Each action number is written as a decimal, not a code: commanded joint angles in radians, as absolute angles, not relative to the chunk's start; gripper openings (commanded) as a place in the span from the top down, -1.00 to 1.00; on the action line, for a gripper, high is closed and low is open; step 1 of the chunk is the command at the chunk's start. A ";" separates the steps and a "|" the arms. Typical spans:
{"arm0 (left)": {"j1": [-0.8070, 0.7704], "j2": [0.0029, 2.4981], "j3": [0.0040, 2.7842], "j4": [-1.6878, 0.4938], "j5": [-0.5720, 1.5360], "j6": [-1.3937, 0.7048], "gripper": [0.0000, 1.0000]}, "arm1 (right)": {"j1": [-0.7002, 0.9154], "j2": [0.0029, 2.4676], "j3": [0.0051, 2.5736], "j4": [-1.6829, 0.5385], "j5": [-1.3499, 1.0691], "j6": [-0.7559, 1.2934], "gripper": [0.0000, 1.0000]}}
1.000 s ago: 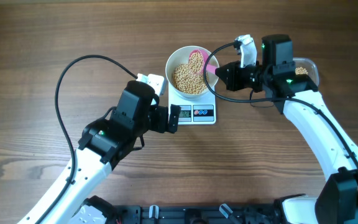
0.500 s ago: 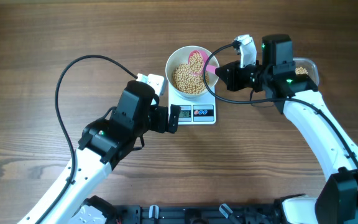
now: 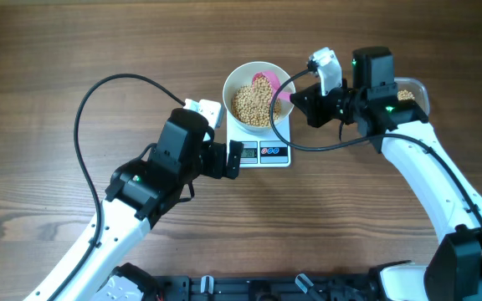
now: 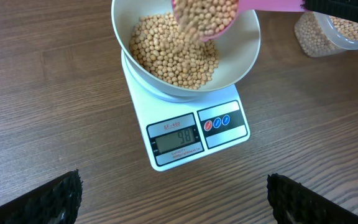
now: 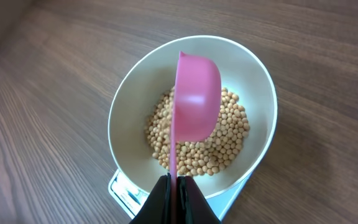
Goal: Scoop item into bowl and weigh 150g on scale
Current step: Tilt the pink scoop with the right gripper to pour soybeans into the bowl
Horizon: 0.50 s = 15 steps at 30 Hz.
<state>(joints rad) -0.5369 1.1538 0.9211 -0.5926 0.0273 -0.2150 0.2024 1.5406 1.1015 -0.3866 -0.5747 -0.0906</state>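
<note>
Tipping over the bowl point(image 5: 122, 102) on the scale point(image 4: 199, 124) near the tabletop's far edge, the pink scoop point(image 5: 196, 93) is pointing straight out from the right gripper point(image 5: 178, 190). That gripper is clamping the scoop's handle above the beans point(image 5: 229, 134). The left gripper point(image 3: 234, 159) is hanging spread and empty.

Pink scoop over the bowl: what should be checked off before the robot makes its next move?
1. Grip: the right gripper is shut on the handle of the pink scoop: ok.
2. Aim: the scoop is above the white bowl, so the soybeans land inside: ok.
3. Seating: the bowl rests on the scale: ok.
4. Target: the scale display seems to read 98, short of 150: not ok.
5. Supply: the clear tub holds more beans for another scoop: ok.
6. Interference: the left gripper is open and clear of the scale: ok.
</note>
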 commanded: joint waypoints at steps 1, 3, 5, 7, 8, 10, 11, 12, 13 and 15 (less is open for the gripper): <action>-0.542 1.160 0.936 -0.592 0.036 -0.214 -1.00 | 0.207 1.514 1.135 -0.383 -0.583 -0.163 0.91; -0.542 1.160 0.936 -0.592 0.036 -0.213 -1.00 | 0.207 1.513 1.135 -0.374 -0.574 -0.207 0.91; -0.542 1.160 0.936 -0.592 0.036 -0.214 -1.00 | 0.207 1.508 1.135 -0.366 -0.569 -0.222 0.91; -0.542 1.160 0.936 -0.592 0.036 -0.213 -1.00 | 0.207 1.504 1.135 -0.360 -0.568 -0.223 0.92; -0.542 1.160 0.936 -0.592 0.036 -0.213 -1.00 | 0.207 1.503 1.135 -0.360 -0.568 -0.231 0.91; -0.542 1.160 0.936 -0.592 0.036 -0.214 -1.00 | 0.207 1.502 1.135 -0.359 -0.559 -0.236 0.91; -0.542 1.160 0.936 -0.592 0.036 -0.214 -1.00 | 0.207 1.501 1.135 -0.355 -0.552 -0.237 0.91; -0.542 1.160 0.936 -0.592 0.036 -0.214 -1.00 | 0.207 1.499 1.135 -0.352 -0.550 -0.237 0.91; -0.542 1.160 0.936 -0.592 0.036 -0.214 -1.00 | 0.207 1.496 1.135 -0.350 -0.550 -0.249 0.91; -0.542 1.160 0.936 -0.592 0.036 -0.213 -1.00 | 0.207 1.489 1.135 -0.349 -0.531 -0.263 0.92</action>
